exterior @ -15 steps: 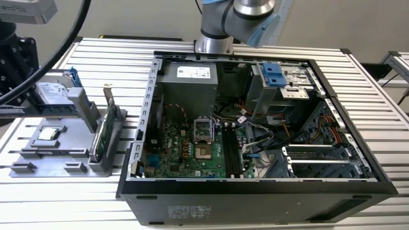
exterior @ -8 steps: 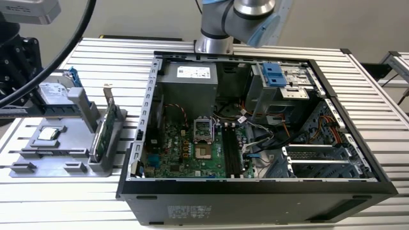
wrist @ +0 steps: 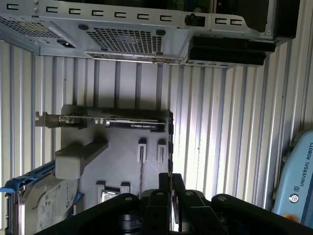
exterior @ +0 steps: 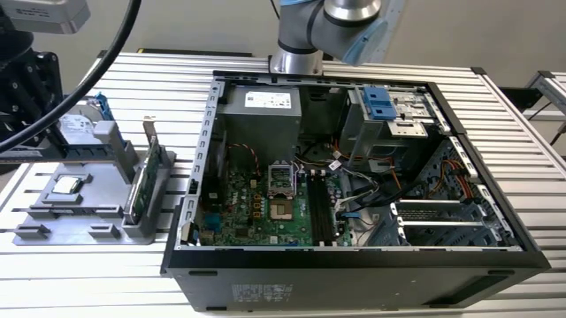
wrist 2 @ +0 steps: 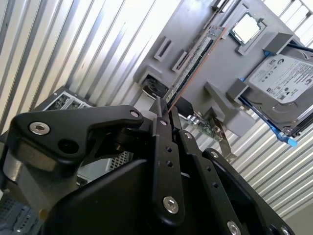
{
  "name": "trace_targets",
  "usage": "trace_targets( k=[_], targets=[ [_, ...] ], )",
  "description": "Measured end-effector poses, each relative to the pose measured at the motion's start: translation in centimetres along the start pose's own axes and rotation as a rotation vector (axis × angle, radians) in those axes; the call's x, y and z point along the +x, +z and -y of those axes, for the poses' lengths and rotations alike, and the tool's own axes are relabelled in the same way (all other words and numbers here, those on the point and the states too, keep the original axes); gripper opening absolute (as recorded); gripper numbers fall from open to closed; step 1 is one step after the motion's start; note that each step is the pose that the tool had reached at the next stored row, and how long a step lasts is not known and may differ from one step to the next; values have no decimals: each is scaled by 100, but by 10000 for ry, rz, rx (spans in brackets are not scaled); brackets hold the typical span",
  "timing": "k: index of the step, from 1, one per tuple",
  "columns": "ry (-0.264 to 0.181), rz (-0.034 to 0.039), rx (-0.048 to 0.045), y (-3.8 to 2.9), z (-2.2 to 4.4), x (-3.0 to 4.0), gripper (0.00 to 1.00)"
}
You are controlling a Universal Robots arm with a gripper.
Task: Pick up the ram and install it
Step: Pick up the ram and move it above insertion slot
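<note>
The ram (wrist 2: pixel 193 63) is a thin dark stick held in my gripper's fingers above the grey holder (wrist 2: pixel 195 22). In the first wrist view the ram (wrist: pixel 141 169) shows edge-on as a narrow line between the fingertips. My gripper (wrist 2: pixel 168 110) hangs above the holder with its black fingers close together and the ram between them. Its fingertips (wrist: pixel 164 182) are closed on the ram. In the exterior view the motherboard's black slots (exterior: pixel 323 212) lie inside the open computer case (exterior: pixel 354 255).
The holder (exterior: pixel 79 199) carries a green card with a metal bracket (exterior: pixel 142 185), a processor chip (exterior: pixel 65 186) and a silver hard drive with blue rails (wrist 2: pixel 283 83). The case stands on the exterior view's right of the holder on a slatted metal table (exterior: pixel 89 278). A thick black cable (exterior: pixel 97 59) hangs over the left.
</note>
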State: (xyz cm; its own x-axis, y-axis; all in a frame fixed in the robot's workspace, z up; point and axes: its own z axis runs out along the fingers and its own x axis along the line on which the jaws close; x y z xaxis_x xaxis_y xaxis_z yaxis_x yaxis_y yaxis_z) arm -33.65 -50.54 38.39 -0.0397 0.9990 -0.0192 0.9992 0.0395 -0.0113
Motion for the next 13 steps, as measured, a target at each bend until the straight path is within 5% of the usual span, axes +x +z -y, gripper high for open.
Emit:
trace_targets(
  k=[13],
  targets=[
    [0, -1, -1, -1, -113, -5, 0]
  ],
)
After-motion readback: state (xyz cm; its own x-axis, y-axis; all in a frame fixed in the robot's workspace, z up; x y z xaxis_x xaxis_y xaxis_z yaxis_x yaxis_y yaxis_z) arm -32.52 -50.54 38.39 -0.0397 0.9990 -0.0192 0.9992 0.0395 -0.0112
